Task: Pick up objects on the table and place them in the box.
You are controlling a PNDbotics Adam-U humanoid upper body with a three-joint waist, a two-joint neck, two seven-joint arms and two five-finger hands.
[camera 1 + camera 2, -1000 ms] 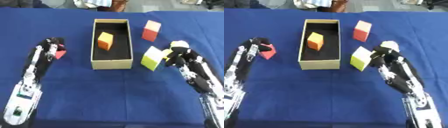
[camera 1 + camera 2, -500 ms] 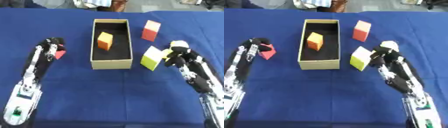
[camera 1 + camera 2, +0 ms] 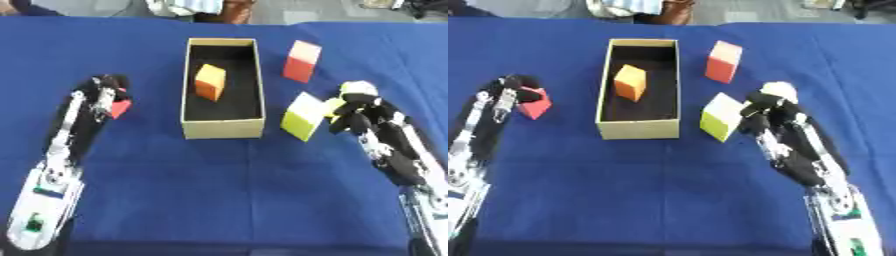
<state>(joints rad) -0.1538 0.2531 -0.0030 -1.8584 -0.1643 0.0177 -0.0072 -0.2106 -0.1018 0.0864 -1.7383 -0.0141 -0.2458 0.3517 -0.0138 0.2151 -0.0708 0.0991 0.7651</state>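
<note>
While the blue table is stretching across both views, the open cardboard box is sitting just above centre with its long side running from twelve to six o'clock, and an orange block is lying inside it toward the twelve o'clock end. At nine o'clock from the box, the left hand is reaching up from the lower left corner, its dark fingers curling over the top and left side of a small red block that is resting on the cloth; the block is peeking out to the three o'clock side of those fingers, touching them. At three o'clock from the box's near end, the right hand is coming in from the lower right, its fingers bent and bunched around a small yellow piece beside the right face of a yellow-green block with a pale top, which is standing just beside the box's near right corner; whether the thumb is closing on the small piece I cannot tell. A red block with a pale pink top is standing upright at two o'clock from the box, well apart from both hands. No writing or label is showing legibly on the box or blocks.
</note>
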